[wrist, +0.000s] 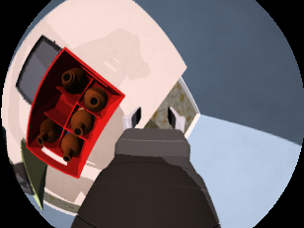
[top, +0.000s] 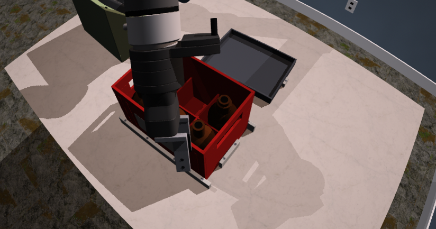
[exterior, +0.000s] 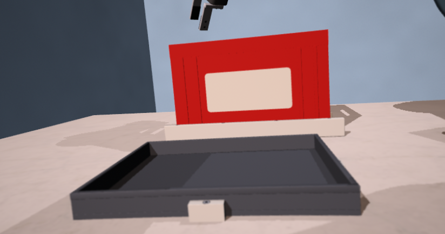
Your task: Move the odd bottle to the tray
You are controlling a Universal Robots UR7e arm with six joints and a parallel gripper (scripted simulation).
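Note:
The red crate [top: 210,164] [exterior: 249,53] [wrist: 105,119] stands on the table. In the wrist view several brown bottles stand in it, among them one [wrist: 74,80] in the corner nearest the tray, one [wrist: 95,99] beside it and one [wrist: 82,122] in the middle; one compartment is bottle-free. The top view shows two necks clearly, on a rear bottle [top: 224,105] and a front bottle [top: 198,131]; the arm hides others. I cannot tell which neck differs. The dark tray [top: 244,56] [exterior: 249,169] [wrist: 41,65] is empty. My gripper [top: 186,158] [exterior: 198,24] [wrist: 154,112] is open and empty, tilted, above crate height.
Pale strips [top: 164,151] [exterior: 255,129] lie along the crate's sides. A small pale block [exterior: 206,212] sits against the tray. A green box [top: 103,35] [wrist: 35,169] stands at the back left in the top view. The crate's high walls and inner dividers surround the bottles.

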